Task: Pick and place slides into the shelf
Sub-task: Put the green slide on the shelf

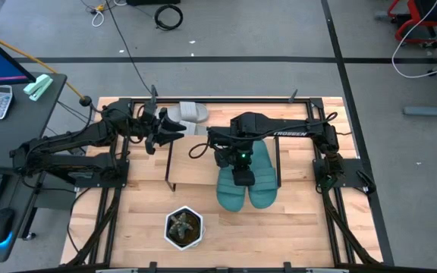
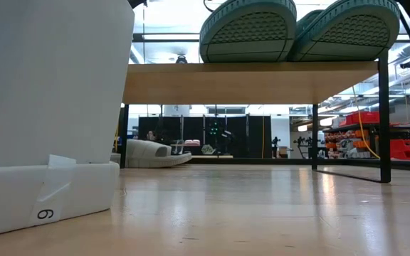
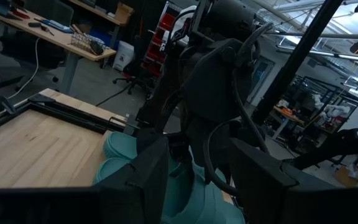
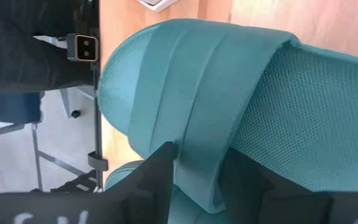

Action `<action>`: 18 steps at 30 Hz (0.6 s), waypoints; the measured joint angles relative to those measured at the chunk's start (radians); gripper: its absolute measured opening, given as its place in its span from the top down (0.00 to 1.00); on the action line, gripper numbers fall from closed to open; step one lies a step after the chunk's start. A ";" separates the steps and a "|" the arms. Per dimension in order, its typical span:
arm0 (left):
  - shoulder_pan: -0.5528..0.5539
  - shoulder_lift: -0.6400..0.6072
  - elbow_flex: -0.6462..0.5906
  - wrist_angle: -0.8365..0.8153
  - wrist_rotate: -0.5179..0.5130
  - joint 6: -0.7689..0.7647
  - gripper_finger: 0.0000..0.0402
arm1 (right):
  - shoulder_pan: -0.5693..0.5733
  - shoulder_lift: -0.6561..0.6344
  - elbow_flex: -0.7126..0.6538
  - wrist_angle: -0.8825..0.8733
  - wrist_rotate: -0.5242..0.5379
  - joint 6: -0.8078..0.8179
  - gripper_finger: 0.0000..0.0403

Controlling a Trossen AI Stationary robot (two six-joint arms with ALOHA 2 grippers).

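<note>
Setting the teal pair square on the shelf

Your right claw (image 1: 242, 176) sits directly over the two teal slides (image 1: 247, 182), its fingers (image 4: 151, 180) partly open astride the ridge of one wide strap, though whether they truly pinch it you cannot tell; the pair rests on the shelf (image 1: 196, 171) beneath it, toes overhanging the front edge; ease the sandal back from that edge before letting go, then lift straight up so the strap does not snag; your left claw (image 1: 171, 127) hangs partly open with nothing in it, the grey slides (image 1: 188, 114) just beyond it on the surface (image 1: 294, 227); approach those from above the strap.
</note>
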 joint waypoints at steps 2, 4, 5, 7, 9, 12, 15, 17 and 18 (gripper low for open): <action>0.000 0.000 0.000 0.000 0.000 0.001 0.57 | 0.000 0.000 0.001 -0.002 0.007 0.004 0.69; 0.000 0.000 0.000 0.000 0.000 0.002 0.57 | 0.000 0.000 0.001 -0.003 0.008 0.005 0.69; 0.000 0.000 0.000 0.000 0.000 0.002 0.57 | 0.000 -0.001 0.001 -0.003 0.008 0.005 0.69; 0.000 0.000 0.000 0.000 0.000 0.002 0.57 | 0.000 -0.006 0.001 -0.005 0.019 0.002 0.69; 0.000 0.000 0.000 0.000 0.000 0.002 0.57 | 0.000 -0.016 0.001 -0.010 0.038 0.000 0.69; 0.000 0.000 0.000 0.000 0.000 0.003 0.57 | -0.002 -0.031 0.001 -0.012 0.060 -0.001 0.69; 0.000 0.000 0.000 0.000 0.000 0.003 0.57 | -0.002 -0.035 0.001 -0.009 0.060 -0.001 0.69; 0.000 0.000 0.000 -0.002 0.000 0.003 0.57 | -0.002 -0.035 0.001 -0.015 0.061 0.000 0.68; 0.000 0.000 0.000 -0.001 0.000 0.003 0.57 | -0.002 -0.035 0.001 -0.018 0.064 0.001 0.67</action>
